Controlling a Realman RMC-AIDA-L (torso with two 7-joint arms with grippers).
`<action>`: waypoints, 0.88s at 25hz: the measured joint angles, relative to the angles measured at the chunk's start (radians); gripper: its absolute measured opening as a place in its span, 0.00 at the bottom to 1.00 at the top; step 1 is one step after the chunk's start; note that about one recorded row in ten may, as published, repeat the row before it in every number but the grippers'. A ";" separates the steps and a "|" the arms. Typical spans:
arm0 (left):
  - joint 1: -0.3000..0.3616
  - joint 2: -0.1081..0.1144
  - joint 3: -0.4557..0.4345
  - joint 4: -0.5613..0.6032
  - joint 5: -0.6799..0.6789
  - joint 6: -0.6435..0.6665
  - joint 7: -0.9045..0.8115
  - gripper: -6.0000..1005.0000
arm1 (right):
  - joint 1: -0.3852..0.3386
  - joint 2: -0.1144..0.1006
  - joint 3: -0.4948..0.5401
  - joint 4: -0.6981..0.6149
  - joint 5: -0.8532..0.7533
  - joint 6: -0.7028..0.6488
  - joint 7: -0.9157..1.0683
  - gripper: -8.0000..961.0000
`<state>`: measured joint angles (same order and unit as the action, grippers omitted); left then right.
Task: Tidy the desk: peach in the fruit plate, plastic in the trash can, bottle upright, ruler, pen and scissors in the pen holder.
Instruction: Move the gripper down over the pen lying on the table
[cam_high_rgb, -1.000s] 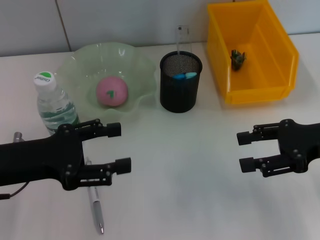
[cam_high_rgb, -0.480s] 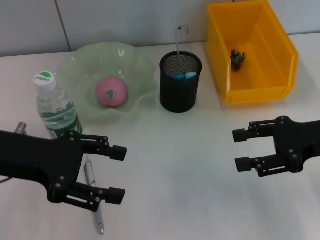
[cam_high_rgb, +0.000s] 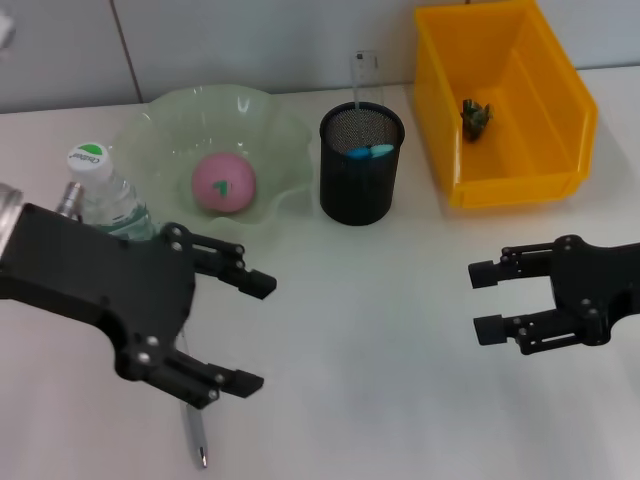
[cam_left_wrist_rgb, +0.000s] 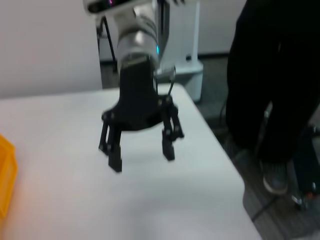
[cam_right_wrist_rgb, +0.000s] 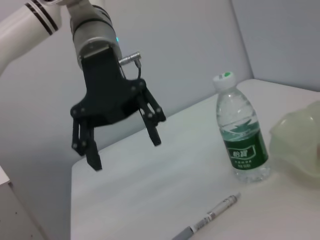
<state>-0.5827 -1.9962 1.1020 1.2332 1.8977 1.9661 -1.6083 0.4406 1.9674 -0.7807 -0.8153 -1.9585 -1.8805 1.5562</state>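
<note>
While the left tool hangs with its black fingers spread wide above the slim silver pen lying on the smooth white desk, the right tool hovers open, well apart, near the yellow plastic bin.
</note>
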 joint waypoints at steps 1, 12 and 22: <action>0.000 0.000 0.000 0.000 0.000 0.000 0.000 0.82 | -0.001 0.000 0.000 0.000 0.000 0.002 0.002 0.78; -0.088 -0.063 0.079 0.130 0.446 0.023 -0.563 0.82 | 0.009 -0.002 0.002 -0.008 -0.044 0.013 0.009 0.78; -0.120 -0.067 0.071 0.089 0.525 0.029 -0.877 0.82 | 0.012 -0.002 0.002 -0.033 -0.081 0.007 0.007 0.78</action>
<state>-0.7031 -2.0628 1.1728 1.3222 2.4224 1.9948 -2.4857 0.4529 1.9651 -0.7792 -0.8488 -2.0392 -1.8739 1.5629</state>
